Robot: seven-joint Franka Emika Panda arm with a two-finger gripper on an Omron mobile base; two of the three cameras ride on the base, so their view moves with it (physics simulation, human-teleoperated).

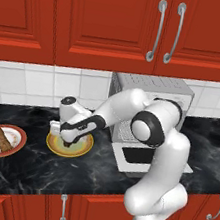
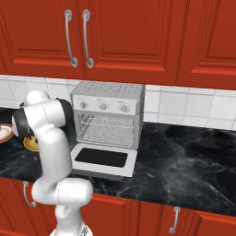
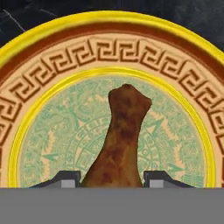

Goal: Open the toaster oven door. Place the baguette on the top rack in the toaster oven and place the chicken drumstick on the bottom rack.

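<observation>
Gripper (image 3: 112,179) down over the yellow-rimmed patterned plate (image 1: 87,149) — fingers (image 3: 65,179) parted, straddling the reddish-brown chicken drumstick (image 3: 119,140) lying there; whether they pinch it, I cannot tell. Silver toaster oven door (image 2: 102,159) hangs open.

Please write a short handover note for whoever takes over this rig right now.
Gripper: down over the yellow-rimmed plate, fingers on either side of the chicken drumstick; whether they already press on it cannot be told.
Toaster oven: its door is folded down flat on the counter, so opening is done. Wire racks show inside, with no food on them.
Baguette: lies on the red-rimmed plate at the left of the counter, untouched.
Left to do: grasp the drumstick and set it on the bottom rack; then put the baguette on the top rack.
</observation>
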